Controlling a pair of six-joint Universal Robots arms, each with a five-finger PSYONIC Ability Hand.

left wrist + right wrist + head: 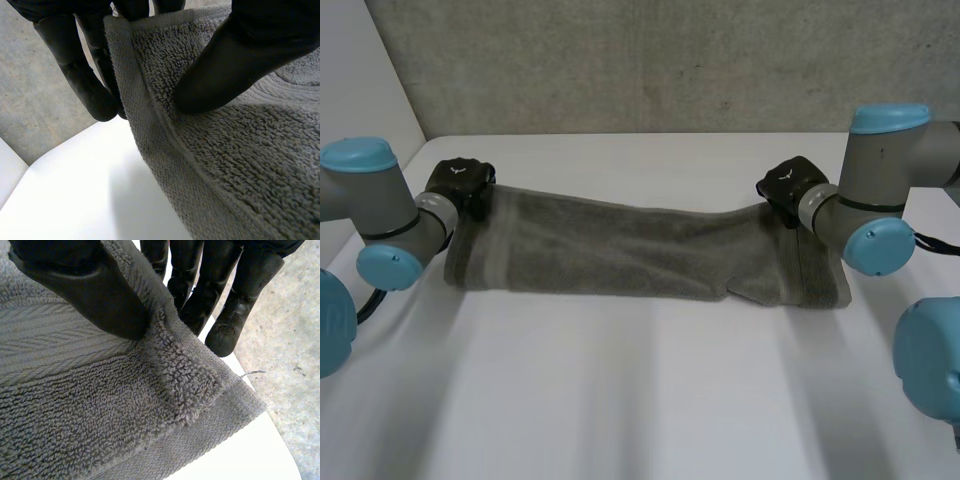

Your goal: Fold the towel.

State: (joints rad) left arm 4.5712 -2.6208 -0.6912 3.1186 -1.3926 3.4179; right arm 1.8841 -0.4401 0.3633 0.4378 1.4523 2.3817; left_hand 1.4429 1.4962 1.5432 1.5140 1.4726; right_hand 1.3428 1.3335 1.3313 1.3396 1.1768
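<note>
The towel point(620, 255) lies across the middle of the surface point(640, 410) as a long, narrow band. It looks already doubled lengthwise, though the layers are hard to count from above. A loose flap sticks out of its near edge toward the right end. So the first fold seems done, and the crosswise folds, end to end, are left.

The left robot hand point(460, 185) pinches the far left corner, thumb point(235, 65) on top and fingers point(85, 75) behind the hem. The right robot hand point(788, 188) pinches the far right corner the same way, thumb pressed into the pile.

The cloth is thick grey terry, looped and nubbly, with a flat woven band near each end and a stitched hem.
</note>
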